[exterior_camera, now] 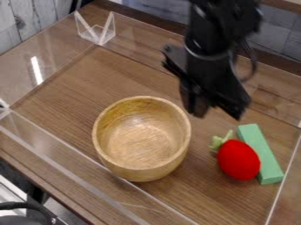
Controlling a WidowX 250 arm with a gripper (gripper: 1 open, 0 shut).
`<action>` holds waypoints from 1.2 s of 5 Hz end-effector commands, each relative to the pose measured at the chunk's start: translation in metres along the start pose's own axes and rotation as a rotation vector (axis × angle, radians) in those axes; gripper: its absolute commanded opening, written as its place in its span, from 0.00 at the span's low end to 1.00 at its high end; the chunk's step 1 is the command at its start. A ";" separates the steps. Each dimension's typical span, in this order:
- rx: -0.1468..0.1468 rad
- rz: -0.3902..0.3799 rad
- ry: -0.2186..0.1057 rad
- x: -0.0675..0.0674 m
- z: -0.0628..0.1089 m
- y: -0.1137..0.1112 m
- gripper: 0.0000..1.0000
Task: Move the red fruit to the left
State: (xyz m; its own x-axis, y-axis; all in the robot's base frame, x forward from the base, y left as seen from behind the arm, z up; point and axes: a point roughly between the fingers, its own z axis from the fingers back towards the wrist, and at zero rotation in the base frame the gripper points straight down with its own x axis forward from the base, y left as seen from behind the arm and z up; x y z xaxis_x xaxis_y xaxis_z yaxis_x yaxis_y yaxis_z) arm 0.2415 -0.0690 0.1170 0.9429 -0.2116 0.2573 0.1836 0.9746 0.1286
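Nearest the camera runs the clear wall [70,176] of the tray that fences in the wooden table [106,83]. Just behind it sits the bowl [143,138], hollow side up, down and to the left of the jaws. To the bowl's right, below the jaws and a little to their right, the fruit [238,159] lies on the table, its green leaves pointing up-left toward the fingers. It touches the long edge of the green block [263,151], which lies beside it on the right. The fruit is free of the gripper [216,107], which hangs above it with clear space between the fingertips and the leaves. The dark fingers [198,99] point down and hold nothing; they look fairly close together, though motion blur hides whether a gap is left. Farthest back, well up and left of the jaws, a small clear stand [95,28] rests near the tray's far corner.
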 end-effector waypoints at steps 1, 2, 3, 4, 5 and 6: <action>-0.021 -0.010 -0.023 0.011 -0.004 -0.019 0.00; 0.024 0.113 -0.048 0.020 0.006 0.010 0.00; 0.013 0.155 -0.037 0.020 -0.008 -0.005 0.00; 0.008 0.191 -0.019 0.017 -0.027 -0.016 1.00; 0.008 0.207 -0.066 0.027 0.000 0.011 0.00; -0.031 0.173 -0.074 0.028 0.010 0.004 0.00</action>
State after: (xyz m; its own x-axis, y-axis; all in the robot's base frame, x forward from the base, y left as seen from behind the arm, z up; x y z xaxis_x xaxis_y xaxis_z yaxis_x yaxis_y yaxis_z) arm 0.2589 -0.0686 0.1181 0.9555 -0.0452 0.2915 0.0282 0.9977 0.0624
